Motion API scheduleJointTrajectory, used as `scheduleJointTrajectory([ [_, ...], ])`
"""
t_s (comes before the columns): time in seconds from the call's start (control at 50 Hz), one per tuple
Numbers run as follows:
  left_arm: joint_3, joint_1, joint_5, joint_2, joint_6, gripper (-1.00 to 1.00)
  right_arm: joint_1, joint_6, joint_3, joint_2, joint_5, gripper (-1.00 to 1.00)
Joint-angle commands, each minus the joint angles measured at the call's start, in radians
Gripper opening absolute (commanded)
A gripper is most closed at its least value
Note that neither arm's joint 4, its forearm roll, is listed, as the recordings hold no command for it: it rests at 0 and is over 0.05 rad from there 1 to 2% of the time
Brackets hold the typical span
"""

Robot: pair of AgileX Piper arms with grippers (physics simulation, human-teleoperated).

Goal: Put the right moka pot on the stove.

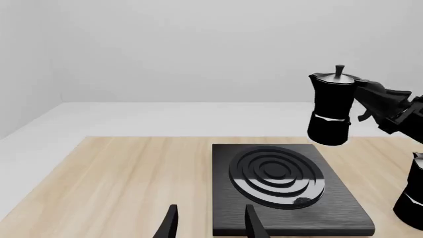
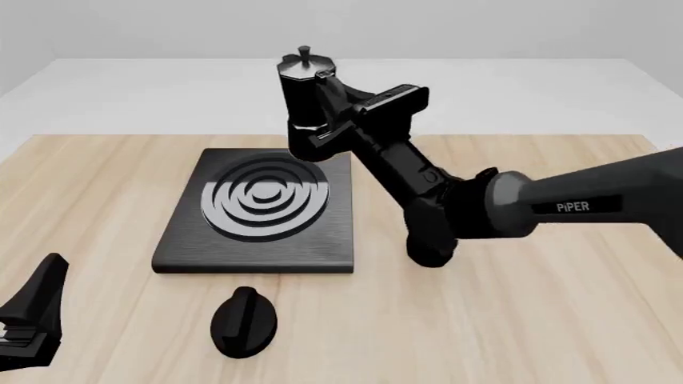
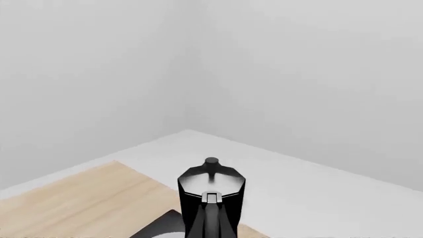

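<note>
The right moka pot, black with a black lid and knob, hangs upright in the air above the stove's far right corner. My right gripper is shut on its handle side. The left wrist view shows the pot and the gripper above and beyond the stove. The right wrist view shows the pot's lid from behind. The stove is a black slab with silver rings. My left gripper is open and empty near the table's front left; its fingers frame the stove's near edge.
The second moka pot stands on the table to the right of the stove; in the front view my right arm mostly hides it. A black round knob lies in front of the stove. The wooden table ends just past the stove.
</note>
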Motion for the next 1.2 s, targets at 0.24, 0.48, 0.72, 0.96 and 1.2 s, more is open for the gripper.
scheduleJointTrajectory([
  [0.24,0.000,0.000,0.000,0.000,0.000,1.00,0.035,0.024,-0.128,0.105,-0.004,-1.00],
  [0.48,0.000,0.000,0.000,0.000,0.000,1.00,0.056,0.029,-0.167,0.147,0.008,-1.00],
  [0.72,0.000,0.000,0.000,0.000,0.000,1.00,0.074,0.032,-0.220,0.205,0.028,-1.00],
  [0.96,0.000,0.000,0.000,0.000,0.000,1.00,0.090,0.046,-0.234,0.243,0.026,-1.00],
  [1.2,0.000,0.000,0.000,0.000,0.000,1.00,0.106,0.061,-0.232,0.268,0.017,-1.00],
])
